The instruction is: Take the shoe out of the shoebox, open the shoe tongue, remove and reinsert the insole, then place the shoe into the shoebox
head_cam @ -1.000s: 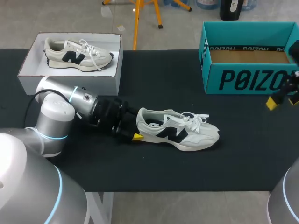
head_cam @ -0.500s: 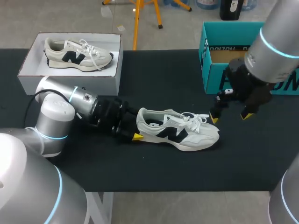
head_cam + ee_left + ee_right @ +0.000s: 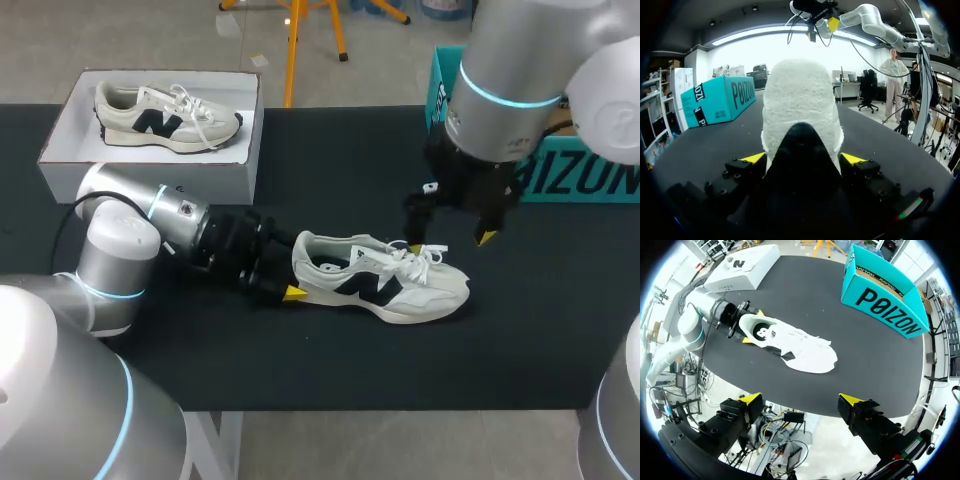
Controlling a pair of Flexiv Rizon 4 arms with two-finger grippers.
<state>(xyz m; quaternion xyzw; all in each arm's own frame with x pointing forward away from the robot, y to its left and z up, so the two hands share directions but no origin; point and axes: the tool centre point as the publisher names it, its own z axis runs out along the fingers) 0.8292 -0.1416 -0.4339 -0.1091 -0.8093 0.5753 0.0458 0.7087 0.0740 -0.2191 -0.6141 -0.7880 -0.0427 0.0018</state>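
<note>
1. The shoe (image 3: 385,285) lies on its sole on the tabletop (image 3: 330,170), outside the teal shoebox (image 3: 575,180). Its long axis runs across in front of us, heel towards our left and toe towards our right.
2. Our left tool (image 3: 803,159) is clenched on the heel, with one yellow tip pressed against each side. That arm lies low over the tabletop, roughly in line with the shoe's length.
3. Our right tool (image 3: 451,242) hangs above and to one side of the laces (image 3: 420,258) with its fingers spread and nothing between them. In its own view the shoe sits ahead of the fingers, well apart from them.
4. We judge that opening the tongue is the step in hand. The right arm is the nearer one and the free one. The tongue sits under the laces, and we cannot make it out clearly.
5. The coming move turns on this: the shoe is not quite straight below the right tool, so the approach looks like a descent with a move across. The gap between the fingers runs more along the shoe than across it, which should suit pinching the tongue front to back.
6. Bare tabletop surrounds the shoe. The shoebox stands just behind the right arm, so a lift backwards has little room. The white box (image 3: 60,140) holding a second shoe (image 3: 165,115) sits well apart at the back left.
</note>
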